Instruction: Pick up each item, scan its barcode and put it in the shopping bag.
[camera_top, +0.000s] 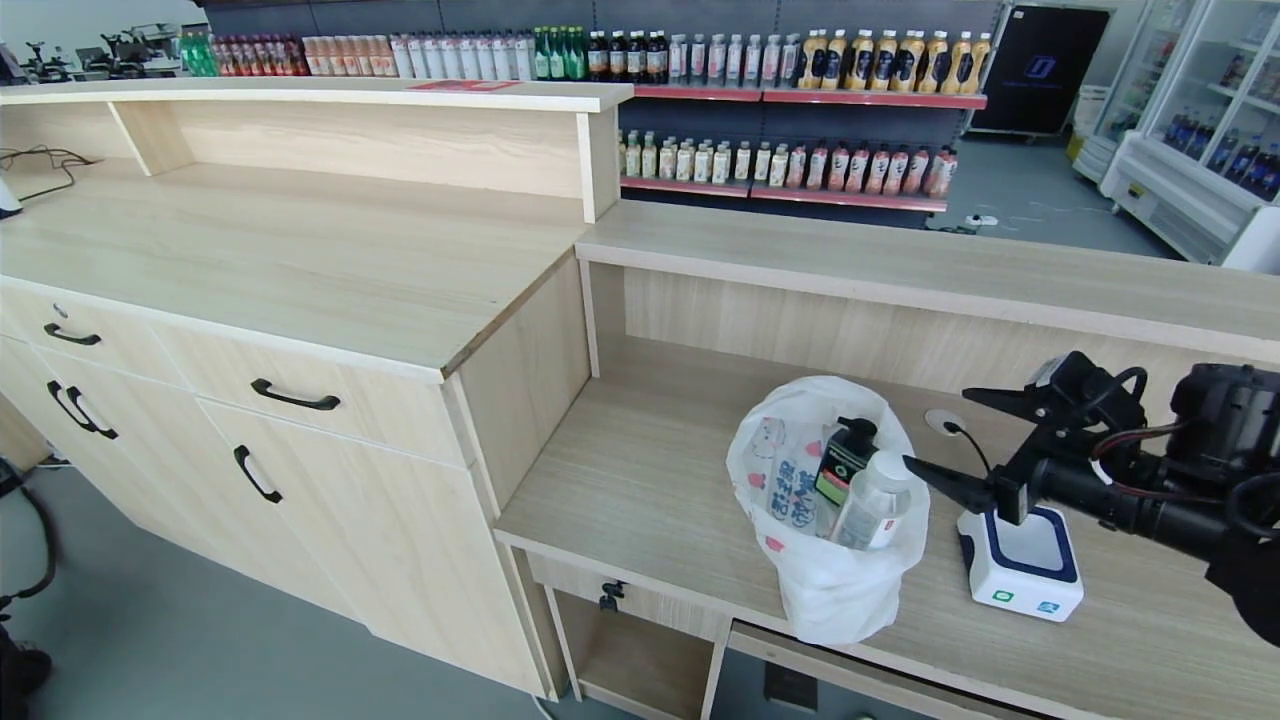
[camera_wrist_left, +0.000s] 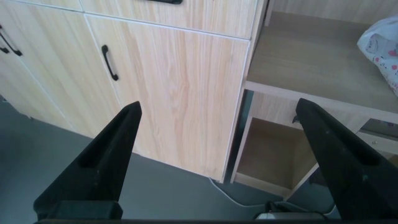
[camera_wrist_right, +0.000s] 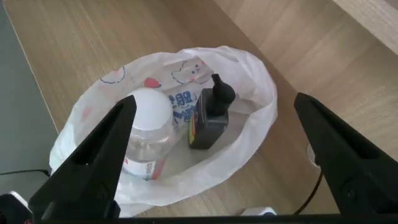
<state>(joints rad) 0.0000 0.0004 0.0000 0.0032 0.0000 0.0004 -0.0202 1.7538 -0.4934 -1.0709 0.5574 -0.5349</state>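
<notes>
A white shopping bag (camera_top: 835, 590) stands on the low wooden counter (camera_top: 640, 480). Inside it are a clear bottle with a white cap (camera_top: 872, 500) and a black pump bottle (camera_top: 845, 455). My right gripper (camera_top: 938, 428) hangs open and empty just right of the bag's rim. From the right wrist, that gripper (camera_wrist_right: 214, 98) looks down into the bag (camera_wrist_right: 261, 81) at the clear bottle (camera_wrist_right: 149, 134) and the pump bottle (camera_wrist_right: 208, 121). My left gripper (camera_wrist_left: 217, 106) is open and empty, raised before a cabinet door (camera_wrist_left: 180, 81), above the grey floor.
A white and blue barcode scanner (camera_top: 1020, 565) sits right of the bag, its cable running to a grommet (camera_top: 943, 420). A taller counter (camera_top: 280, 260) with black-handled drawers rises to the left. A raised ledge (camera_top: 900, 260) backs the low counter. Drink shelves (camera_top: 780, 95) stand behind.
</notes>
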